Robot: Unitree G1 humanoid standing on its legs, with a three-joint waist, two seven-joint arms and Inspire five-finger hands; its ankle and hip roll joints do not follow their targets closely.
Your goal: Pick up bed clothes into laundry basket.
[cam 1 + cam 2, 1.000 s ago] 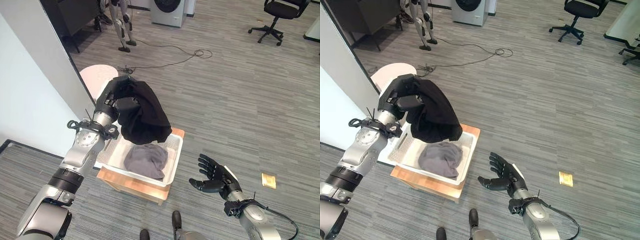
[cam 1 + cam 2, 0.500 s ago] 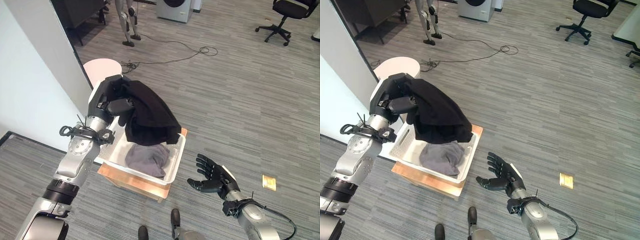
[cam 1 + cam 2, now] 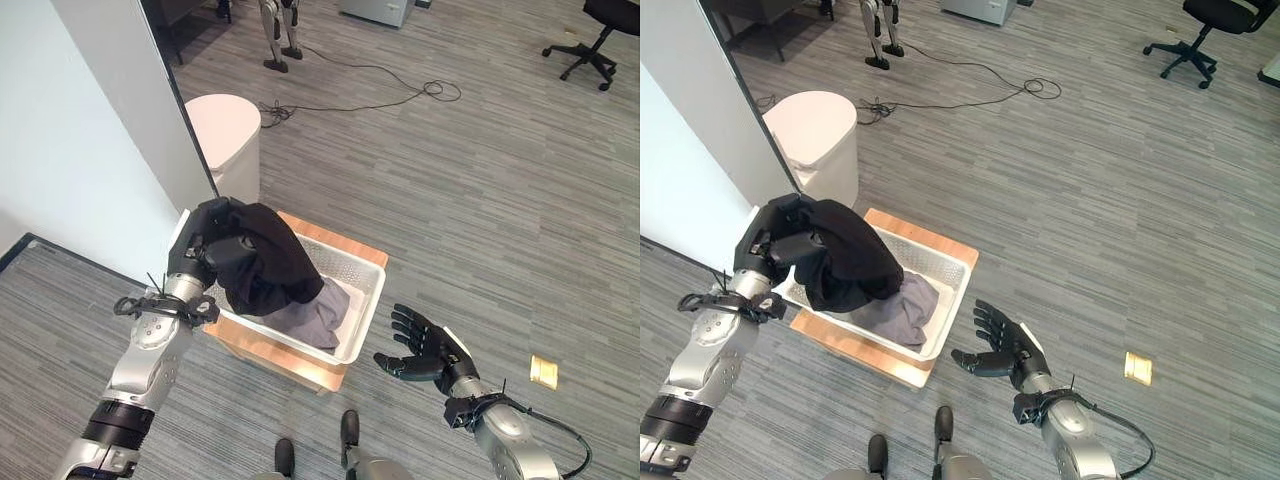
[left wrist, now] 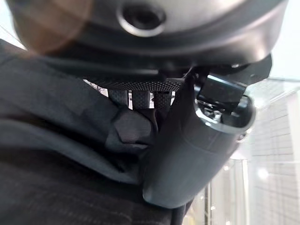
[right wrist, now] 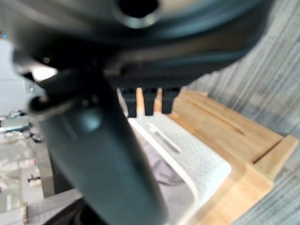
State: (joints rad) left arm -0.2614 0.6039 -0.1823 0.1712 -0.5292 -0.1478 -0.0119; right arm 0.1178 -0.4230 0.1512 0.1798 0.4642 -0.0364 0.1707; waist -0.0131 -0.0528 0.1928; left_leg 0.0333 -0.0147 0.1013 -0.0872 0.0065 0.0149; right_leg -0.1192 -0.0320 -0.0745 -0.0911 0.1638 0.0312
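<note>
Lowered since a second ago, my left robot hand [image 3: 205, 252] now sits at the left rim of the white laundry basket [image 3: 365, 300], fingers clamped on the black garment [image 3: 262, 262]. That bundle hangs straight over the basket's left half, touching the grey cloth [image 3: 322, 308] inside. My right robot hand [image 3: 425, 350] waits spread apart, lower right, beside the basket.

Basket [image 3: 366, 300] is sitting on a stand [image 3: 268, 350]. Grey garment [image 3: 312, 318] is lying in the basket; dark garment [image 3: 262, 262] is hanging over its left side. Bin [image 3: 228, 140] is standing behind the basket.
</note>
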